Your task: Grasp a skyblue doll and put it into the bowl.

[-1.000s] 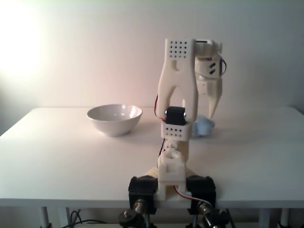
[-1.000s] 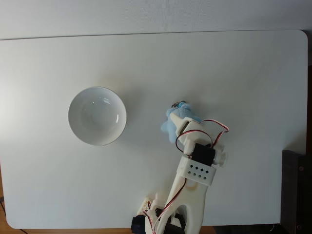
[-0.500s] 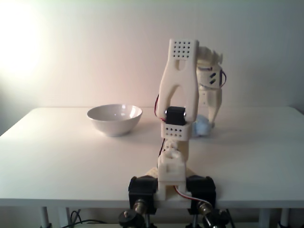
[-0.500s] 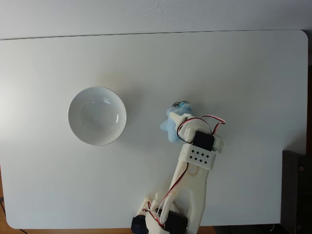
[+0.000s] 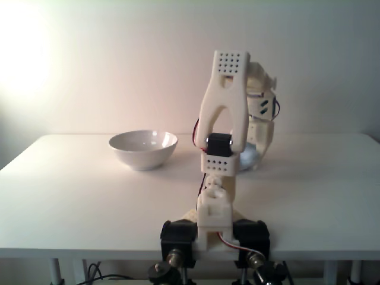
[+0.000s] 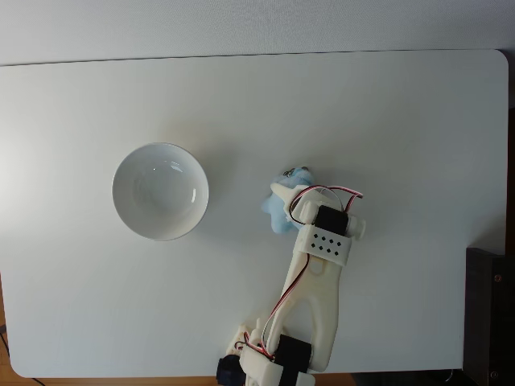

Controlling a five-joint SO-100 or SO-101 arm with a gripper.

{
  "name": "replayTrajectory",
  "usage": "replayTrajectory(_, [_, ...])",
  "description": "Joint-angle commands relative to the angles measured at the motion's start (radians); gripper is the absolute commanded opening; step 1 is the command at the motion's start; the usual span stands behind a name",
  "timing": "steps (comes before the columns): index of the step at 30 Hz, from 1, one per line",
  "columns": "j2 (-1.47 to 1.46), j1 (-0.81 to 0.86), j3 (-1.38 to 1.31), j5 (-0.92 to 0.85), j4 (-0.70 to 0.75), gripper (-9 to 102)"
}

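One white bowl sat on the table, well left of one skyblue doll. The jaws were down over the doll, their grip unclear, hidden by the arm.

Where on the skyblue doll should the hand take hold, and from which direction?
Across the skyblue doll's soft rounded middle, from above: it lies low on the table, a small lump without handle or edge. The hand is already over it.

Arm hides most of skyblue doll; fingers' grip unclear.
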Motion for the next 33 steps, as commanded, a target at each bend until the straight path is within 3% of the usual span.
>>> replayTrajectory(1, [-0.005, -0.003, -0.021, 0.006, -0.002, 45])
replayTrajectory(21, [-0.058, -0.002, -0.021, 0.006, -0.055, 43])
replayTrajectory(33, [-0.052, -0.003, -0.021, 0.005, -0.057, 12])
